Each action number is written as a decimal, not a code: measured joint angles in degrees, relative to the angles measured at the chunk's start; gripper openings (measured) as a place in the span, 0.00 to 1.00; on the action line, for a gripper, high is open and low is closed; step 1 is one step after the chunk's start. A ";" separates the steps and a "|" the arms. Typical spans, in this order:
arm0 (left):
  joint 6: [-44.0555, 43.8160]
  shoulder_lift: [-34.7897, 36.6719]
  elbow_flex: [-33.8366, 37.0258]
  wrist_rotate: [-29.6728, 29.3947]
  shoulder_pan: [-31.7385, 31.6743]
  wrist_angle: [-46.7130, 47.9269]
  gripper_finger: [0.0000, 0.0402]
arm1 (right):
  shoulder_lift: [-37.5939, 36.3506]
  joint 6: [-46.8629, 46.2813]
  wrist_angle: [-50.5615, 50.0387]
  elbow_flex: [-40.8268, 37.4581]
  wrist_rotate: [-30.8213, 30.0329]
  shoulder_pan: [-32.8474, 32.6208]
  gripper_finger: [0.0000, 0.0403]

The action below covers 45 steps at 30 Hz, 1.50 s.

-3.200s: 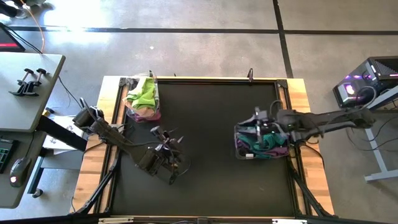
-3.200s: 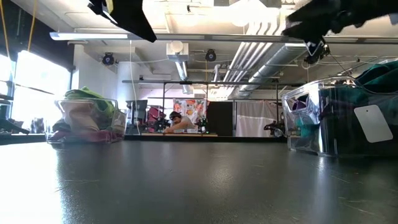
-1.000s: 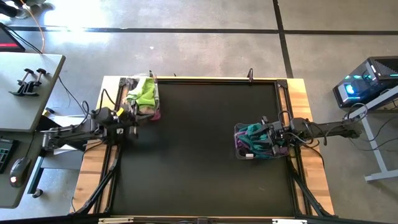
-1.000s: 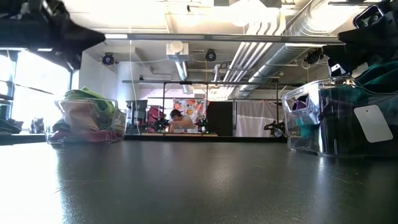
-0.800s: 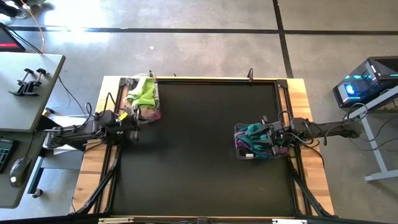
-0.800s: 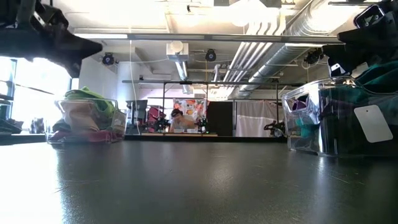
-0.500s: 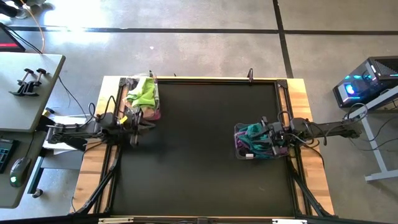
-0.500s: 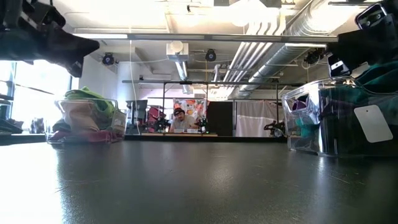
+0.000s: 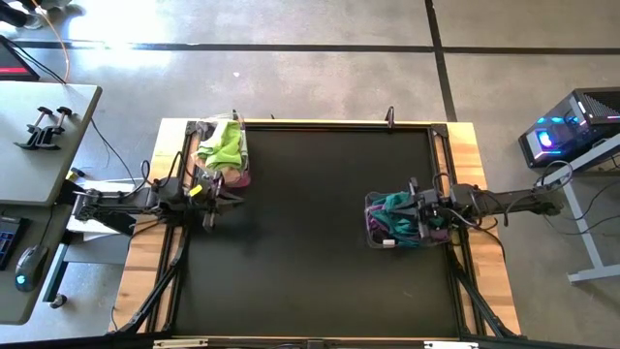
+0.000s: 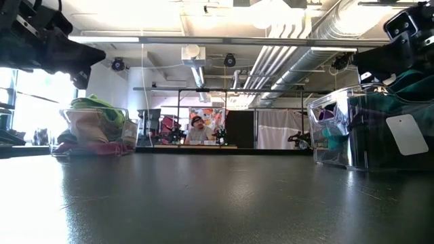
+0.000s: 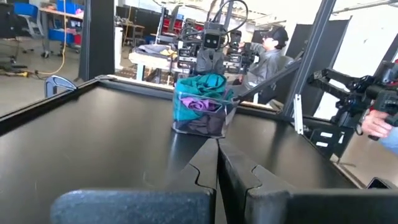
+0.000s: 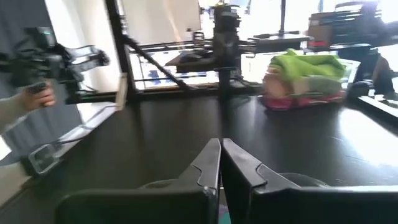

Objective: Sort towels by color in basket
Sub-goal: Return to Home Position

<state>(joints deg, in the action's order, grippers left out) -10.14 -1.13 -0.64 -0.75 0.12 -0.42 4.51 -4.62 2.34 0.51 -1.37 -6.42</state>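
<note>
A clear basket (image 9: 224, 155) at the table's far left holds lime, peach and magenta towels (image 12: 304, 78). A second clear basket (image 9: 399, 224) at the right edge holds teal and purple towels (image 11: 202, 99), the teal one (image 10: 415, 83) bulging above its rim. My left gripper (image 9: 219, 195) hovers shut just on the near side of the left basket, pointing toward the table's right, its fingers (image 11: 217, 167) with nothing between them. My right gripper (image 9: 415, 213) stands shut over the right basket, pointing left, with nothing showing between its fingers (image 12: 221, 163). My right gripper hangs shut just above the teal towel in the right basket. The gripper's own body hides the spot below it, so I cannot tell whether it touches the cloth.
The black mat (image 9: 310, 223) lies bare between the two baskets. A metal frame (image 9: 389, 120) rims the table. A white tag (image 10: 406, 133) hangs on the right basket's wall. People stand beyond the table: one (image 10: 196, 127) behind, a hand (image 12: 30, 94) holding a rig.
My left gripper has moved toward the table's left, to the near side of the left basket, staying level above the table. The towels and baskets have not moved.
</note>
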 joint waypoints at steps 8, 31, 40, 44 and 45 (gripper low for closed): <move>-1.41 0.00 0.00 -0.09 -0.02 0.00 0.00 | 0.00 0.34 -1.18 0.00 -0.33 0.00 0.01; 1.32 0.73 -0.02 -0.13 1.38 -0.02 0.00 | 0.00 -10.41 -0.90 -0.02 -1.64 0.02 0.02; 1.35 0.92 -0.04 -0.15 4.02 -0.26 0.00 | -0.02 -10.38 -0.90 -0.02 -1.57 0.02 0.02; 1.32 0.92 -0.04 -0.15 4.04 -0.24 0.00 | -0.02 -10.38 -0.90 -0.02 -1.55 0.02 0.02; 1.33 0.92 -0.04 -0.15 4.04 -0.25 0.00 | -0.02 -10.38 -0.90 -0.02 -1.55 0.02 0.02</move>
<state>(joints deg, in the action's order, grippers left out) -8.81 -0.21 -0.69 -0.91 4.16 -0.67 4.49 -15.00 1.43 0.49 -2.92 -6.39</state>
